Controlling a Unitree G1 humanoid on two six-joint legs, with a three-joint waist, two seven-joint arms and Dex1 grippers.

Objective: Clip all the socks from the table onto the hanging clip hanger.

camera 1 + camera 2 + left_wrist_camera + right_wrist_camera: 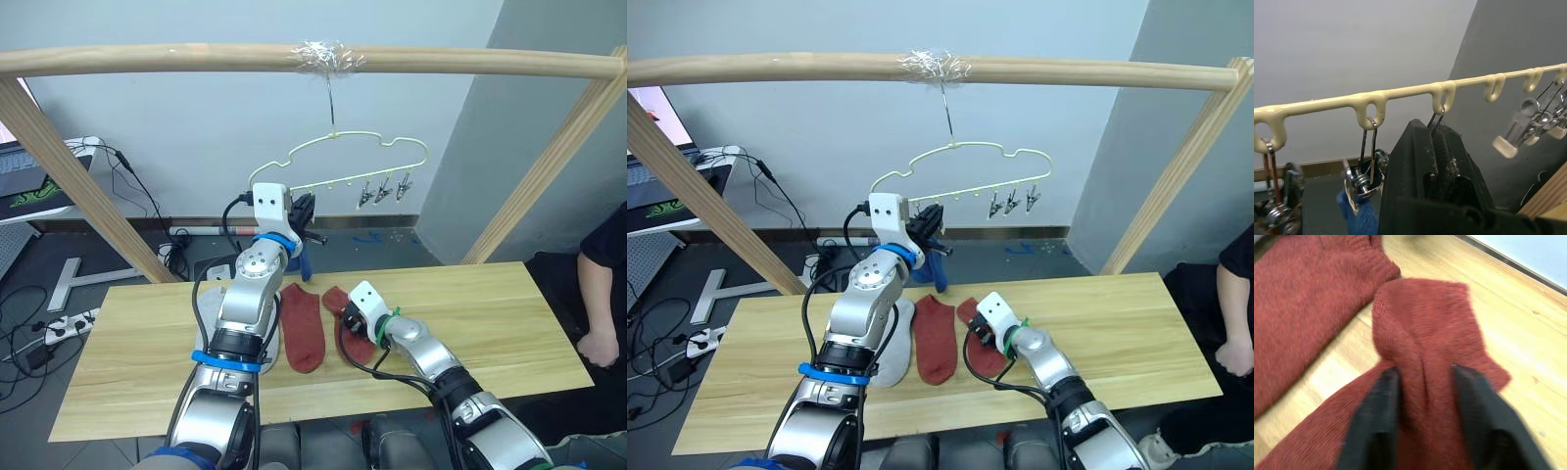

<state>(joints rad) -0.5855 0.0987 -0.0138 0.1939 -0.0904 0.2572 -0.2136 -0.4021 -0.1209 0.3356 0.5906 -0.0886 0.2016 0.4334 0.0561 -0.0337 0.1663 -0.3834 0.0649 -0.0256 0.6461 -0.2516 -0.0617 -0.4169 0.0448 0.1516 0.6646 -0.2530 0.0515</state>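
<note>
Rust-red sock [1422, 333] bunched, pinched by right fingers [1378, 416], left fingers closed.

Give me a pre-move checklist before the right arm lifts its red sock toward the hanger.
1. Right gripper pinching a fold of the red sock: ok.
2. Second red sock lies apart from the gripped one: ok.
3. Free clips on the clip hanger: ok, three hang unused.
4. Left gripper out of the way: not ok, it is up at the clip row.
5. Blue sock clipped: ok, it hangs from a clip.
6. Left fingers' state: closed.
</note>
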